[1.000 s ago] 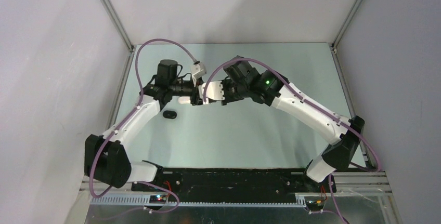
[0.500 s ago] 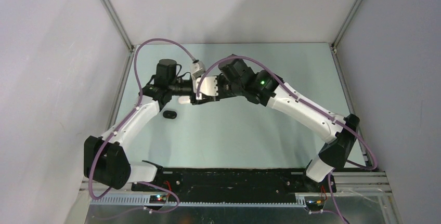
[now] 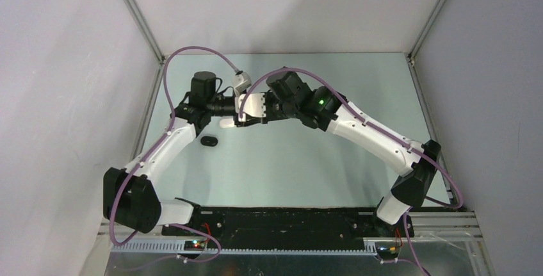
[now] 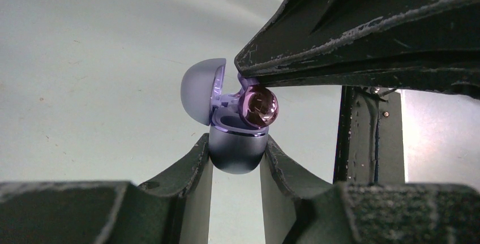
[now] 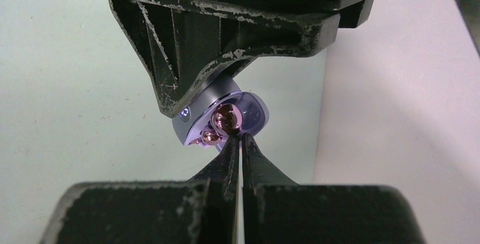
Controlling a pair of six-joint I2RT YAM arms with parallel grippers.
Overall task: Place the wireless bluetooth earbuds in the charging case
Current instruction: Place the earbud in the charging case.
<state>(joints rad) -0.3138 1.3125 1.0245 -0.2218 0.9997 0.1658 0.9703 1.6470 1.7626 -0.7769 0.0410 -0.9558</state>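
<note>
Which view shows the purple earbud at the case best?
Left wrist: the earbud sits large and sharp at the rim of the open case, by the tip of the right gripper. Right wrist shows it smaller, partly behind that gripper's shut jaws. In the top view it cannot be seen.

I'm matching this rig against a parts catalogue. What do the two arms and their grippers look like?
Both the left arm and right arm have white shells with black joint housings. A purple cable loops along each; a green light glows on the right one's wrist. The left gripper and right gripper have black fingers, scuffed whitish along their edges.
</note>
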